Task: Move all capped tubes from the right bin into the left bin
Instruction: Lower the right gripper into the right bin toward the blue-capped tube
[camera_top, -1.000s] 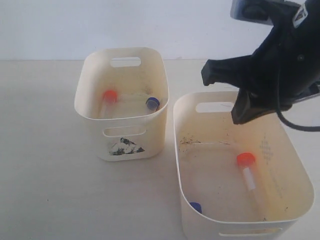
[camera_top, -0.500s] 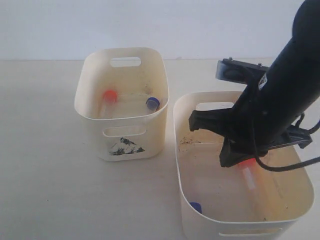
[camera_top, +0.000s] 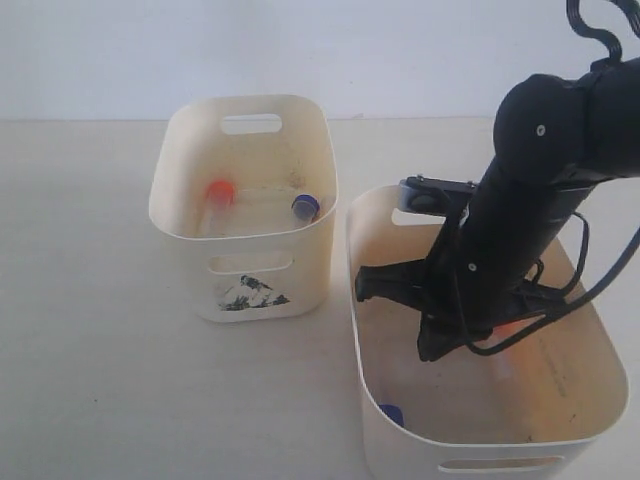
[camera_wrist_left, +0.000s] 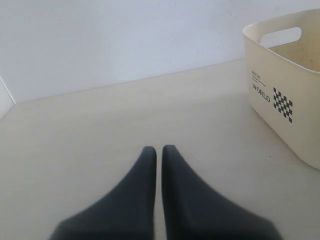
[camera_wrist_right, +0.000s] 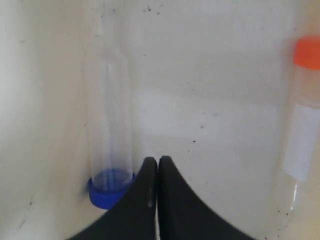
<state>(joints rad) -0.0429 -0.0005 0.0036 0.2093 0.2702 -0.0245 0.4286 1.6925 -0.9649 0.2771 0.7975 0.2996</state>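
Capped tubes, four in all
- Two in the left bin (camera_top: 300, 285): one orange-capped tube (camera_top: 219, 191) and one blue-capped tube (camera_top: 305, 207), both lying on its floor, unmoved over the last second
- Two in the right bin (camera_top: 357, 300): a blue-capped tube (camera_wrist_right: 111, 145) along one wall and an orange-capped, white-labelled tube (camera_wrist_right: 303, 130) well apart from it. Neither has shifted
- Judgement: the task stands half done, with two tubes left to carry across

Right pincer (camera_wrist_right: 158, 161)
- Change: a second ago it hung above the right bin's rim; it has now sunk inside the bin, and in the exterior view its arm covers most of the orange-capped tube
- Tips pressed together, holding nothing, just beside the blue cap and between the two tubes
- Judgement: the third pick-up is opening, most likely on the blue-capped tube. The tips must part before they can straddle it

Left pincer (camera_wrist_left: 159, 150)
- Tips together, empty, over bare tabletop (camera_wrist_left: 75, 130), apart from a cream bin printed WORLD (camera_wrist_left: 280, 100)
- Takes no part at present
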